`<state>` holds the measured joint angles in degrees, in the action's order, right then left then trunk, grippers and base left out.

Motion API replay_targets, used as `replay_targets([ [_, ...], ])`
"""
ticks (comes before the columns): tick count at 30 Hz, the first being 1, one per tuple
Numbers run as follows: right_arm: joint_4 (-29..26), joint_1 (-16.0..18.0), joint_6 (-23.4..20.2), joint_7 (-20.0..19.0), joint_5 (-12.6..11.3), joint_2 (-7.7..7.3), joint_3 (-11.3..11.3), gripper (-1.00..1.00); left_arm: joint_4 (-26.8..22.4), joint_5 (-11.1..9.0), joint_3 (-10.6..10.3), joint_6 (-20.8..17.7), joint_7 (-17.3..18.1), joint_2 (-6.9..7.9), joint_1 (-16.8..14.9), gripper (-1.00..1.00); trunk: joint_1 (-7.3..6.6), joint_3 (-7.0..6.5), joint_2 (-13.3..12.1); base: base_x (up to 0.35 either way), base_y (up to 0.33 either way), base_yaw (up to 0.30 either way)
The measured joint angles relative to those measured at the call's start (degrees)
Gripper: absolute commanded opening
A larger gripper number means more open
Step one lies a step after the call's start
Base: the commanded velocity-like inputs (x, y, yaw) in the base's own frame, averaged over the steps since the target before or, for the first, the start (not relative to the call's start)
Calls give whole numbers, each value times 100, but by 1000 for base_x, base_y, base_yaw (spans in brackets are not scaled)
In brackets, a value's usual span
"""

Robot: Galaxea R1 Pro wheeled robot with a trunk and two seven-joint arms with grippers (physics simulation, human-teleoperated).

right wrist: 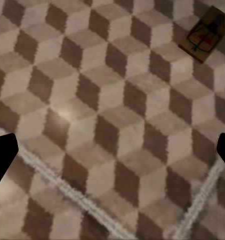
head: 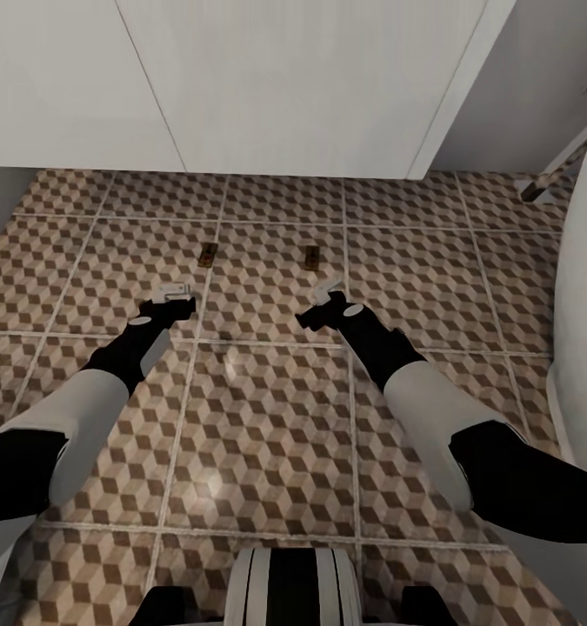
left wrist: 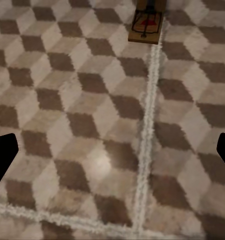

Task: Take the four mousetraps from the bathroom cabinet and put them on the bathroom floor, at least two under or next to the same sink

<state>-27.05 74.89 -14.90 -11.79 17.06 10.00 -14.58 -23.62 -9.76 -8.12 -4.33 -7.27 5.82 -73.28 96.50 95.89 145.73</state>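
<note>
As head cam shows: 2 mousetraps [head: 208, 255] [head: 311, 256] | vanity front [head: 284, 87] | wrist cams: floor [left wrist: 92, 125]

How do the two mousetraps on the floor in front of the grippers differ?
The left mousetrap lies on a grout line, tilted slightly; the right mousetrap lies within a tile, apart from the grout, and squarer to the vanity front. The left one sits ahead of the left gripper, the right one ahead of the right gripper. Both lie flat on the floor, ungripped.
</note>
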Motion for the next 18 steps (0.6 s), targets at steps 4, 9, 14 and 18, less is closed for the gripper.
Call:
replay_targets([
  [4, 28, -1, 6, -1, 0, 0, 0, 100, 84, 5, 0, 16, 2, 0, 25, 100, -10, -89, -5, 0, 0, 0],
  [9, 47, -5, 8, 0, 0, 0, -1, 100, 110, 6, 0, 36, 3, 0, 121, 100, -23, -199, -12, 0, 0, 0],
  [14, 79, -26, 95, 0, 0, 0, -1, 100, 115, 6, 0, 52, 9, 1, 271, 100, -36, -310, -19, 0, 0, 0],
  [18, 149, -36, 265, 4, 0, 0, -1, 100, 113, 3, 0, 59, 10, 0, 359, 100, -46, -399, -24, 0, 0, 0],
])
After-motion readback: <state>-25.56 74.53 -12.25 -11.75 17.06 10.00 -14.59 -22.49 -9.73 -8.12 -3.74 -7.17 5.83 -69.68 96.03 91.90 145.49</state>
